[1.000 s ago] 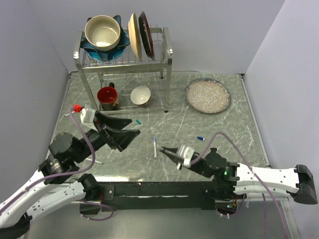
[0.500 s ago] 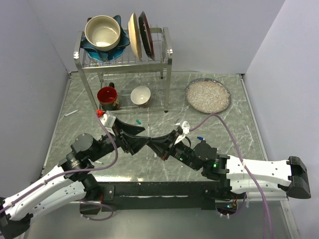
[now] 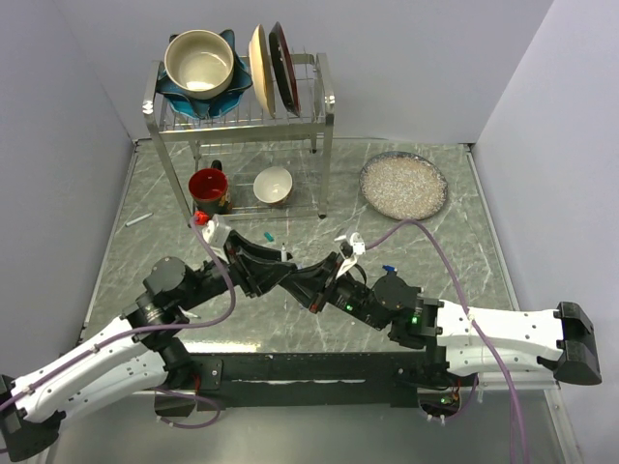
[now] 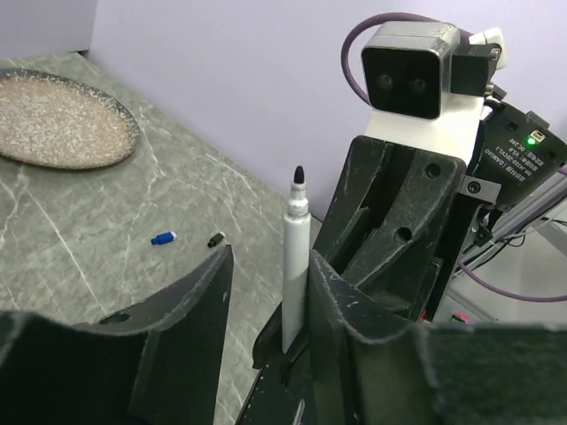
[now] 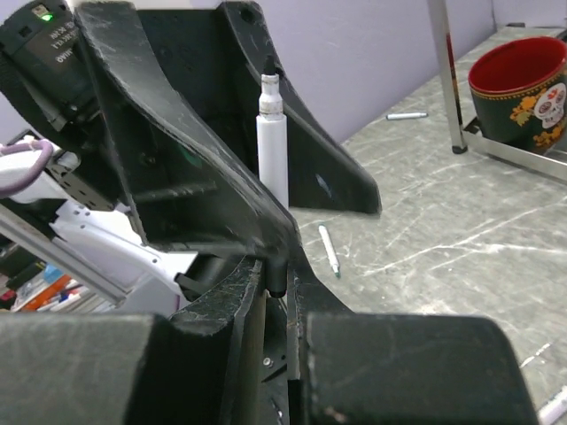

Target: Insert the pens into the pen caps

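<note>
My right gripper (image 5: 276, 274) is shut on the dark lower end of a white pen (image 5: 272, 146) and holds it upright, black tip up. The pen also shows in the left wrist view (image 4: 295, 257). My left gripper (image 4: 270, 257) is open, with its fingers on either side of the pen; the barrel lies against the right-hand finger (image 4: 354, 328). In the top view both grippers meet at mid-table, left (image 3: 279, 275) and right (image 3: 309, 290). A blue cap (image 4: 162, 237) and a black cap (image 4: 215, 239) lie on the table beyond. A teal cap (image 3: 270, 236) lies near the rack.
A teal-tipped pen (image 5: 329, 251) lies on the table behind the left gripper, and another pen (image 3: 138, 219) lies far left. A dish rack (image 3: 242, 106) with bowls and plates, a red mug (image 3: 208, 190), a small white bowl (image 3: 273, 184) and a speckled plate (image 3: 403, 186) stand at the back.
The left arm swung in from the left and the right gripper rose and moved left to meet it. The pen now stands upright in the right gripper, between the left fingers.
</note>
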